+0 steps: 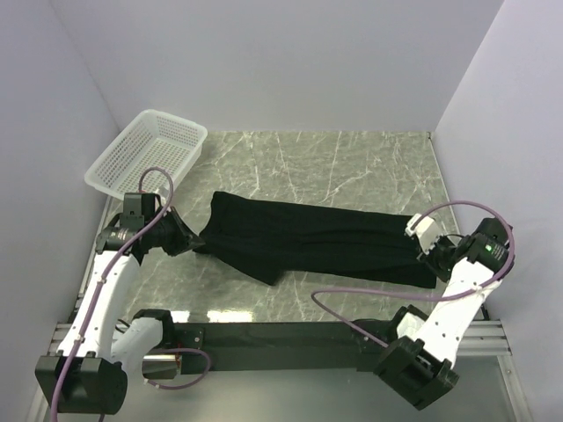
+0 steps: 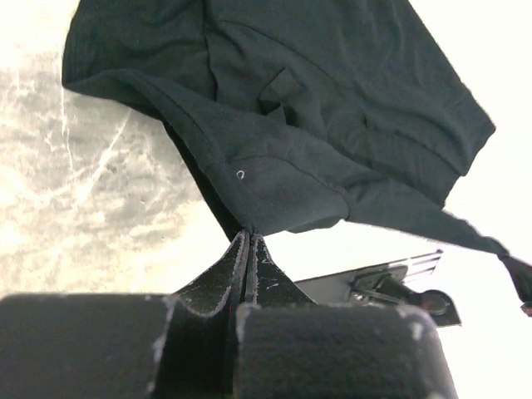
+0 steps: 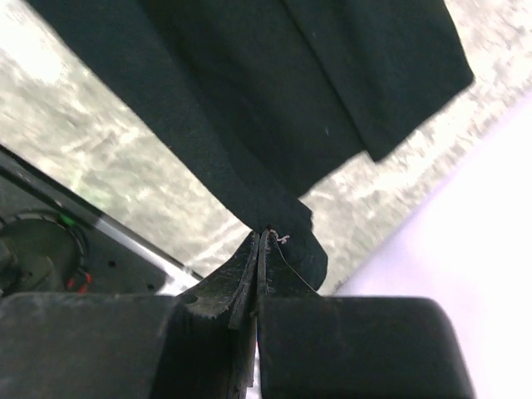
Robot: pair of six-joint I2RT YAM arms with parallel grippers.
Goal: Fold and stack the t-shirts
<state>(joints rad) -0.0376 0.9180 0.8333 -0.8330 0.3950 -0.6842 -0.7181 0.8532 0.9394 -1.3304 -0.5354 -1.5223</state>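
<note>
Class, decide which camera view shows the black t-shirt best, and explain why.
The top external view: only it shows the whole t-shirt, end to end. The left wrist view shows bunched cloth gripped by the left pincer; the right wrist view shows one edge gripped by the right pincer.

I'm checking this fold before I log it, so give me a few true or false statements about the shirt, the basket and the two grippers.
1. The left gripper and the right gripper are both shut on the shirt. True.
2. The shirt lies inside the basket. False: it stretches between the two grippers over the table, and the basket holds no shirt.
3. The basket is at the far left of the table. True.
4. The shirt is white. False: it is black; the basket is the white thing.
</note>
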